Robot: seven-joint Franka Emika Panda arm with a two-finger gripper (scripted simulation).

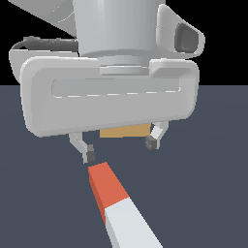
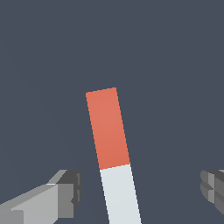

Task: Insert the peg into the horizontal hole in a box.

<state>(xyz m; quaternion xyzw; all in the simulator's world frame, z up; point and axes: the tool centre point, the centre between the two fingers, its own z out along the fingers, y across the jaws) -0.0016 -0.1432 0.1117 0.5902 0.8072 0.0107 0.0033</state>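
1. Peg [image 1: 116, 203]: lies flat on the dark grey counter [image 1: 203, 184], nearest the exterior camera. Its pale grey-white half is at the near end; its red-orange half points away, toward the end effector.
2. In the wrist view the peg [image 2: 113, 157] lies between the two fingers, touched by neither; the grey-white half runs out of frame.
3. End effector [image 1: 120, 147]: spread wide and holding nothing. It hangs above the counter just beyond the peg's red-orange end. One dark fingertip [image 1: 88, 155] sits close above that end; the other is well off to the exterior view's right.
4. In the wrist view the end effector [image 2: 142, 188] shows one finger at each side edge, well apart.
5. Box [image 1: 125, 131]: only a tan strip shows, behind the end effector and under its white body. The hole is hidden.
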